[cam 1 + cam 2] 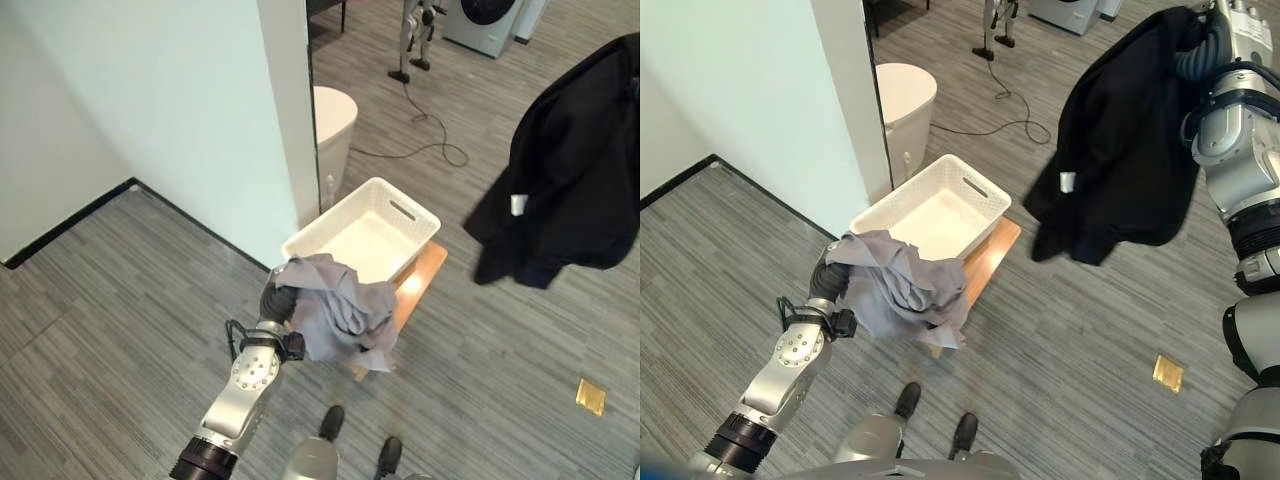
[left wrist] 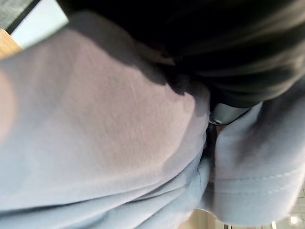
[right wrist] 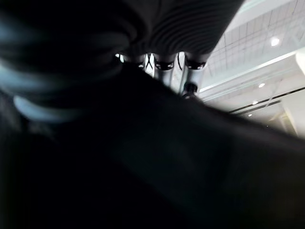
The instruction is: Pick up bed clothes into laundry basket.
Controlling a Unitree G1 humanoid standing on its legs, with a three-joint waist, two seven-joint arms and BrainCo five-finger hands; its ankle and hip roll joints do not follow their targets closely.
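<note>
The left hand [image 1: 830,285] gripped a grey cloth [image 1: 905,290] hanging over the near corner of the white basket [image 1: 940,215], which sat on a wooden stool [image 1: 990,255]. The right hand [image 1: 1200,45], raised high, gripped a black jacket [image 1: 1120,150]; its wrist view showed fingers [image 3: 164,64] against dark fabric. A white bin [image 1: 905,100] stood by the wall.

Even indoor light in the eye views; right wrist view dark, blurred.

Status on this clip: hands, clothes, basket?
Left hand under grey cloth at basket rim, grip hidden. Right hand holds black jacket high, right of basket. Nothing in basket.
</note>
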